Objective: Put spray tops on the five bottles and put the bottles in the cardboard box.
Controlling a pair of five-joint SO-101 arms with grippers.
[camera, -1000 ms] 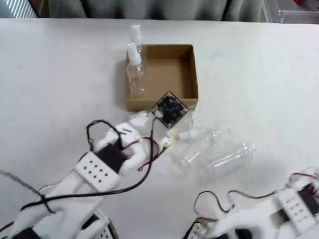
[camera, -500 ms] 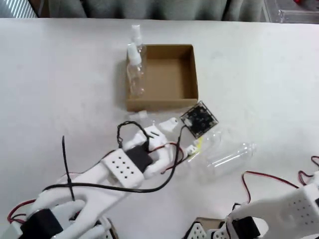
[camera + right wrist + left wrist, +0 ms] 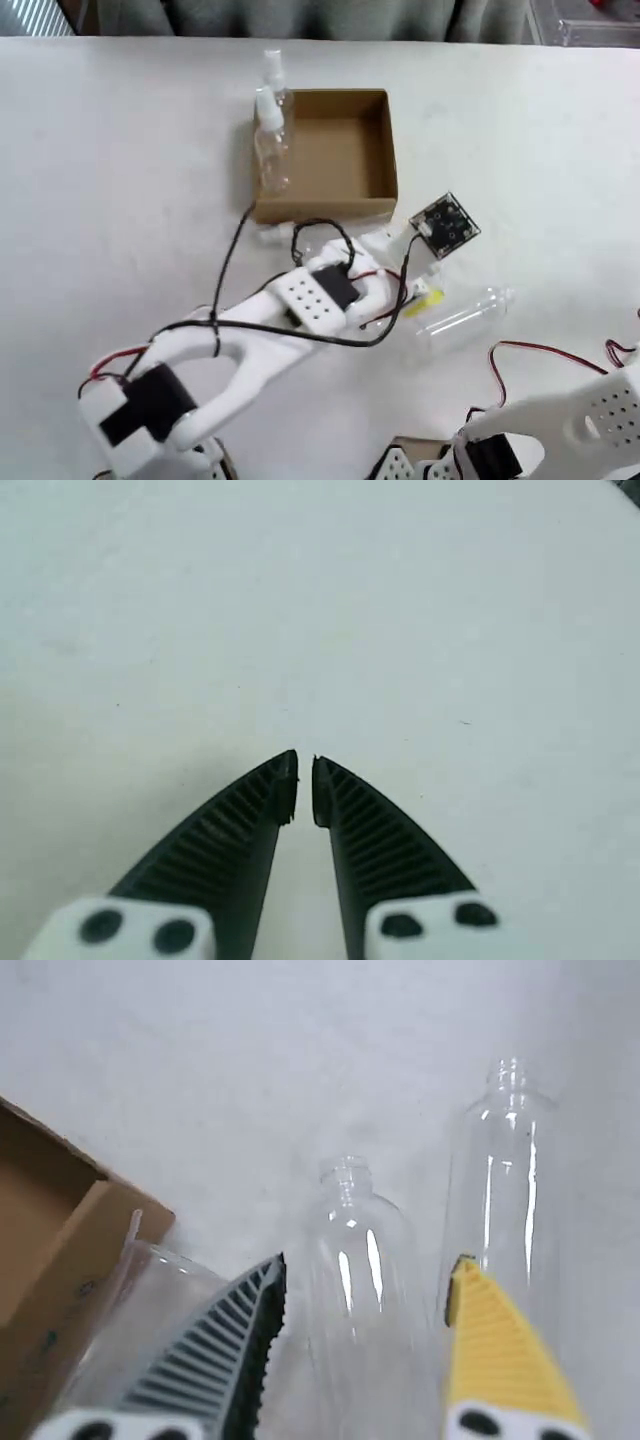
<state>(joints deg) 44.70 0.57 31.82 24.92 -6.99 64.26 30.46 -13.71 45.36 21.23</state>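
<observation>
Covering every view is a plain white table (image 3: 120,180), with grey curtain folds (image 3: 300,15) along its far edge and a clear plastic container (image 3: 590,25) at the far right corner. The cardboard box (image 3: 335,150) sits open at the middle of the far half. Two capped bottles (image 3: 270,140) stand upright by its left wall, apparently inside it. The left arm stretches from the near left corner to a spot just near and right of the box. There the left gripper (image 3: 370,1262) is spread wide, its dark finger and yellow finger on either side of a clear bottle (image 3: 350,1220) that lies uncapped on the table; I cannot tell whether either finger touches it. A second bottle (image 3: 500,1160) lies just beyond the yellow finger, and a third bottle (image 3: 140,1290) lies under the dark finger, beside the box's corner. At the near right, the right gripper (image 3: 304,775) hangs over bare table, its tips almost together with only a slit between them, holding nothing.
</observation>
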